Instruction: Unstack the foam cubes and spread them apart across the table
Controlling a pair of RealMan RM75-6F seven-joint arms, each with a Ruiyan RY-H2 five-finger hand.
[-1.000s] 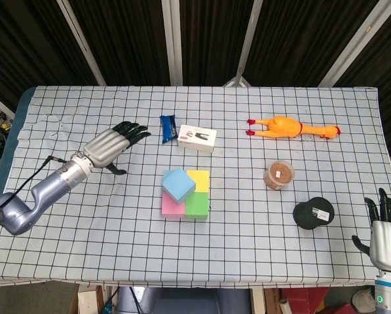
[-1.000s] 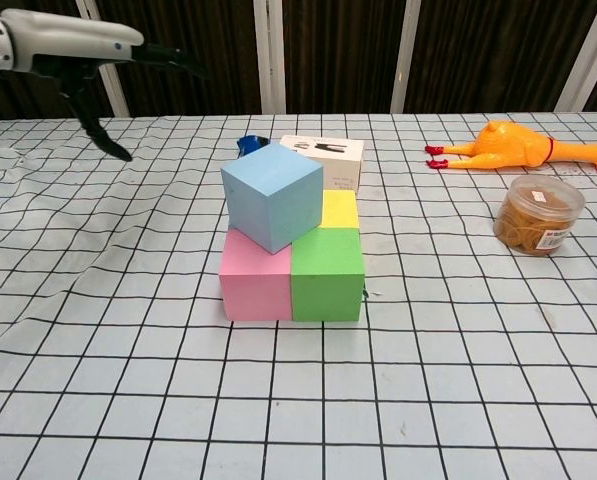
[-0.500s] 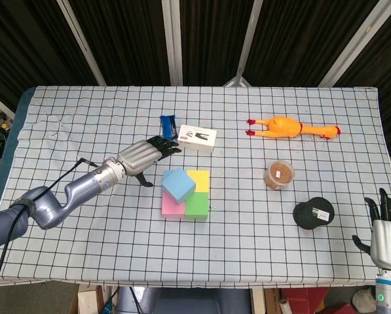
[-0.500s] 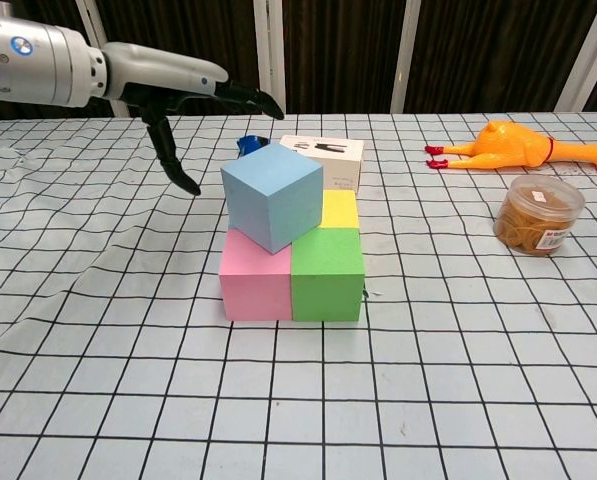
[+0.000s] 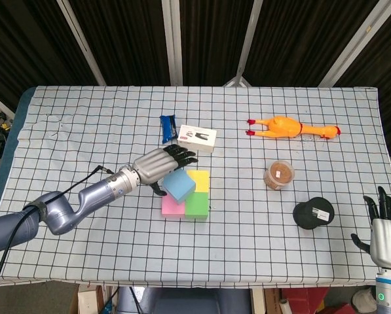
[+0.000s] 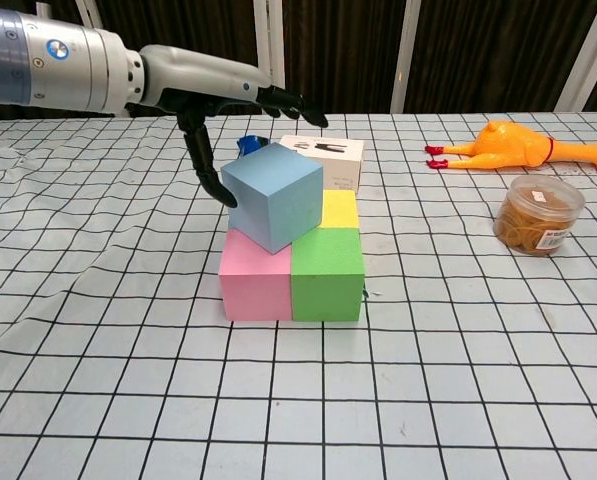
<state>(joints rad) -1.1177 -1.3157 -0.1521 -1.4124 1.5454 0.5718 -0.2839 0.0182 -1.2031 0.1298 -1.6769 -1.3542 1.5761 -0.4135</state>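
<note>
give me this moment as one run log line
left hand: open, over blue cube | blue cube: on pink cube | right hand: open, idle

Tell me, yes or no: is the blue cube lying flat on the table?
No, the blue cube sits tilted on top of the pink cube, beside the green cube and yellow cube.

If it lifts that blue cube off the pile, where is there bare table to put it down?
Bare cloth lies left of the pink cube, along the front edge, and between the green cube and the jar. It is crowded behind the stack, by the white box and the blue packet.
</note>
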